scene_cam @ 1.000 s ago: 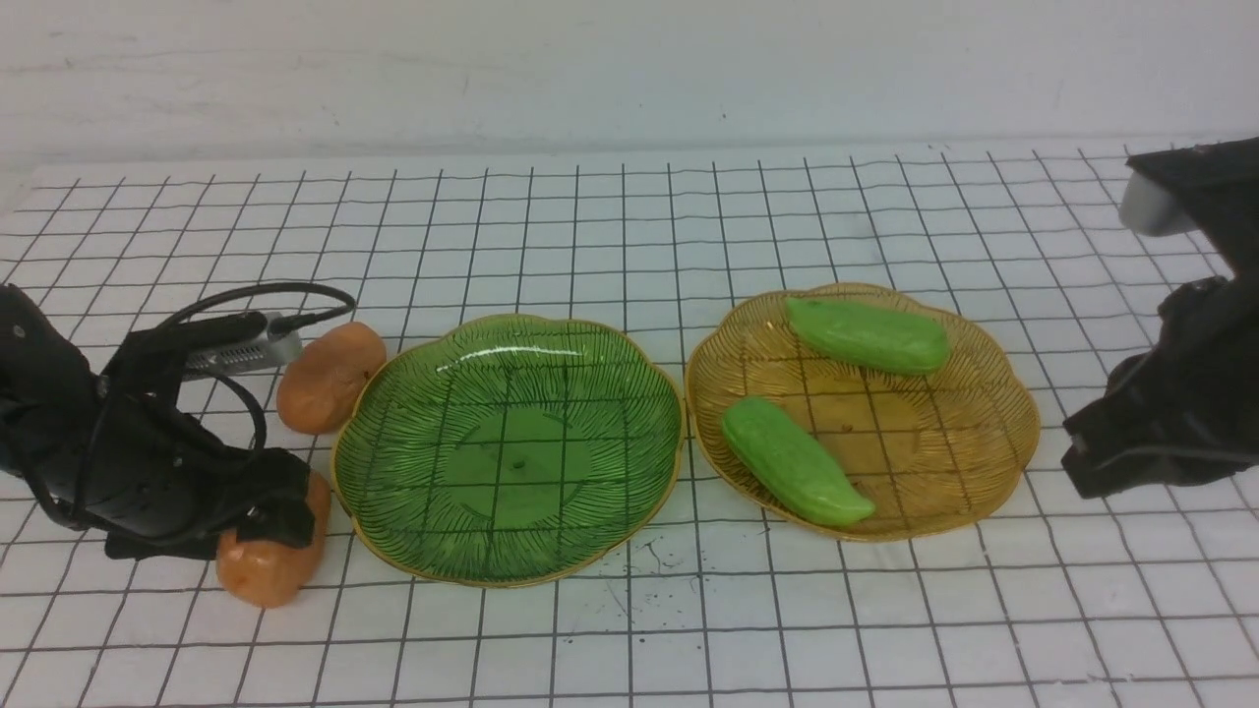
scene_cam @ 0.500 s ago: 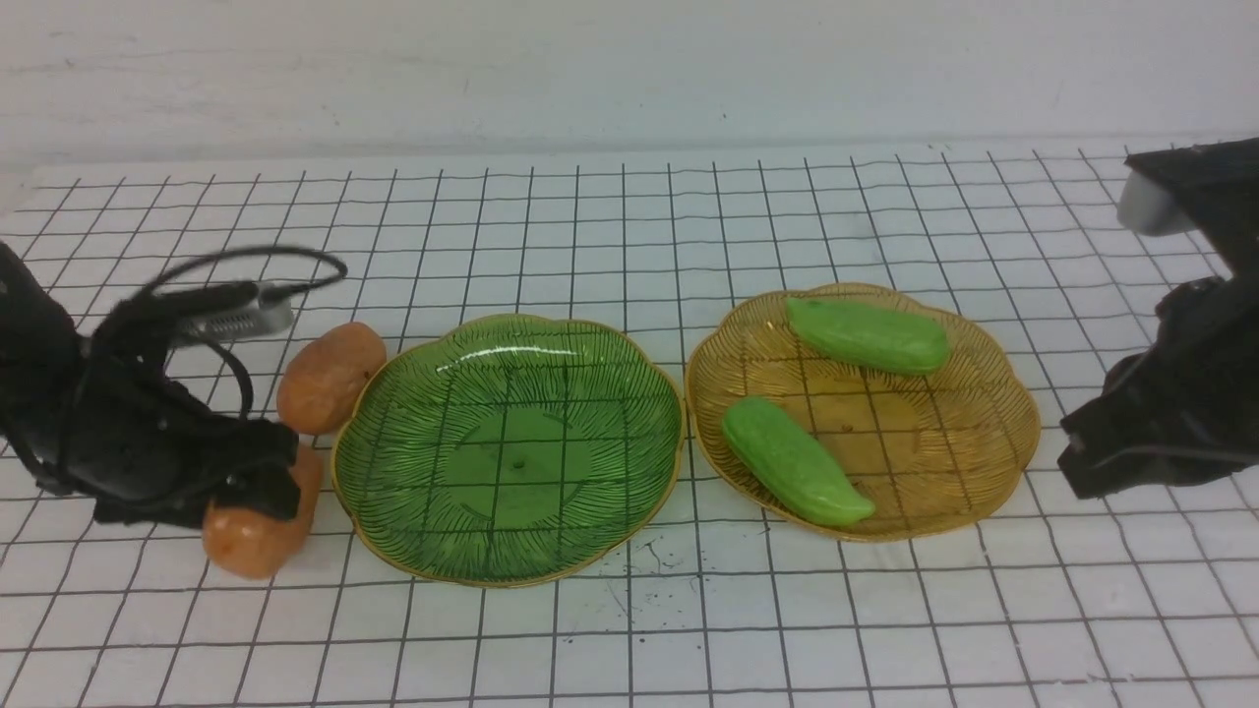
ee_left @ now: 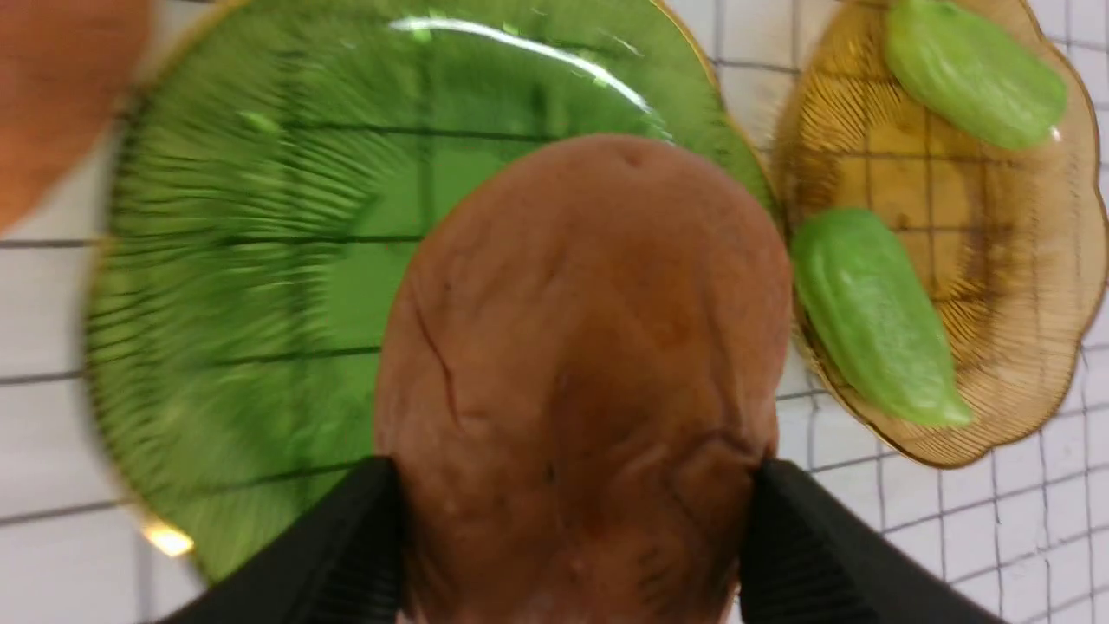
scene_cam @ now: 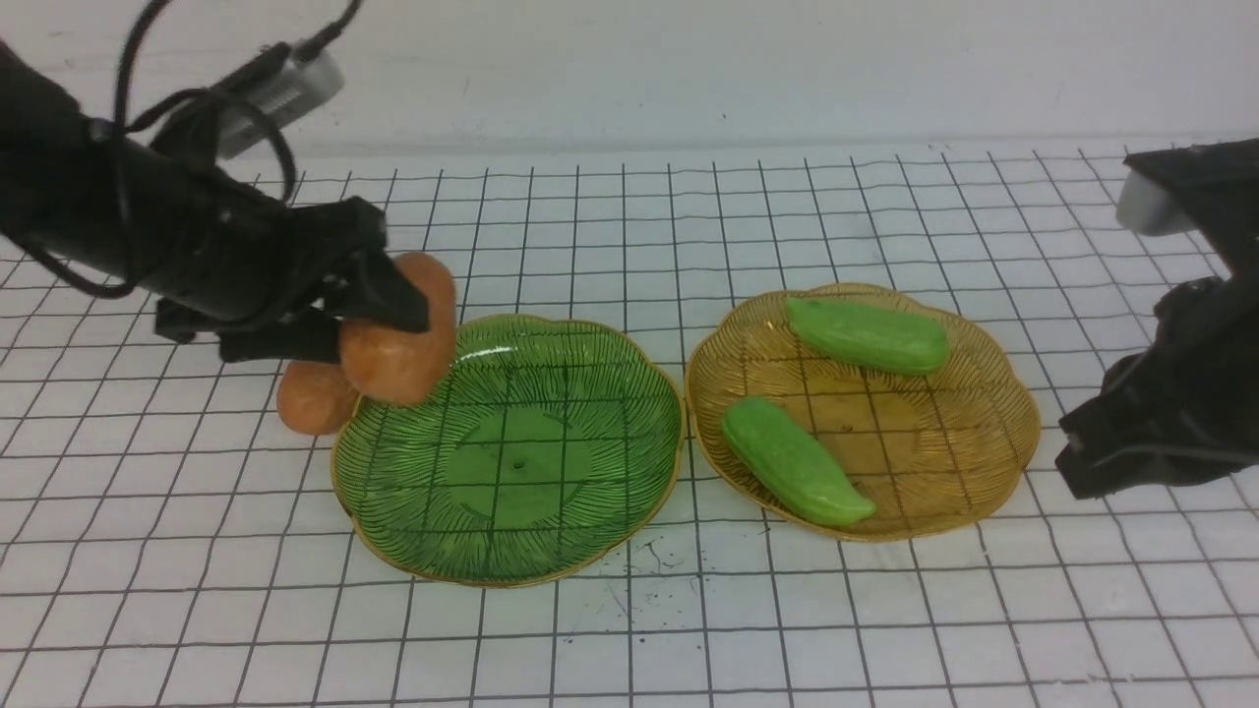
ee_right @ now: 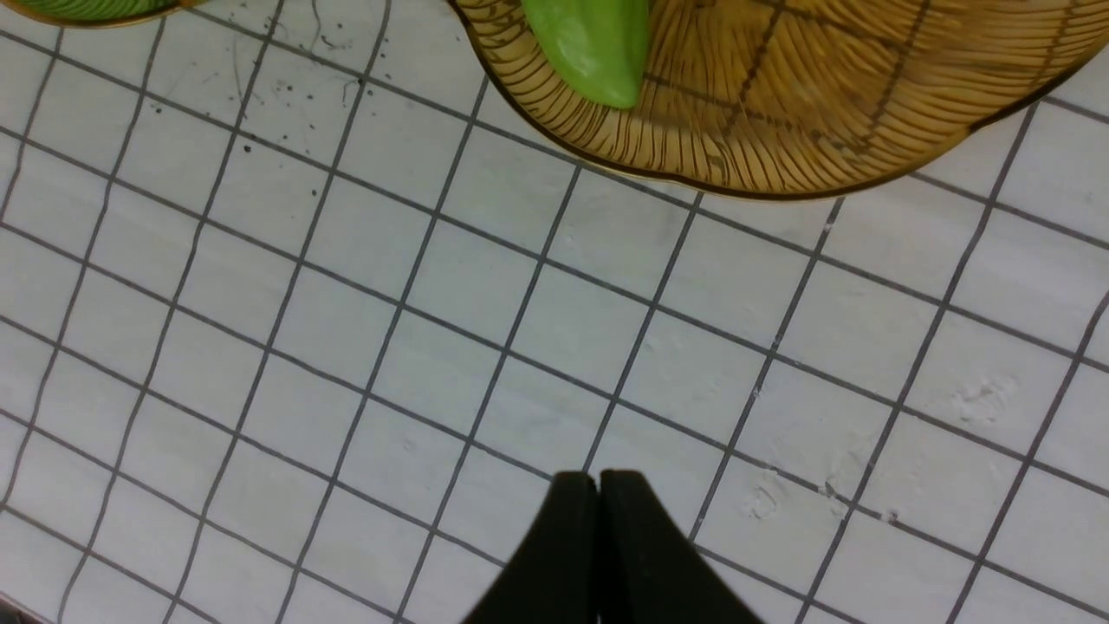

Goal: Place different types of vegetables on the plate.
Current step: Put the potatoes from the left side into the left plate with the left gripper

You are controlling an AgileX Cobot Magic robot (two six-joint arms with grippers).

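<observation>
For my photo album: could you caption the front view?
Left gripper holds a potato above the green plate; two cucumbers lie on the amber plate; right gripper hovers, shut.

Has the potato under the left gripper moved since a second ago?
Yes. The held potato rose off the mat and shifted right, now over the green plate's left rim, clamped in the left gripper.

Glossy, ribbed, translucent glass or plastic forms the green plate (scene_cam: 551, 413) and amber plate (scene_cam: 944, 462); the lifted potato (ee_left: 589, 364) looks matt and wrinkled, the near cucumber (scene_cam: 795, 460) and far cucumber (scene_cam: 868, 335) smooth, the tabletop (scene_cam: 787, 629) matt white.
</observation>
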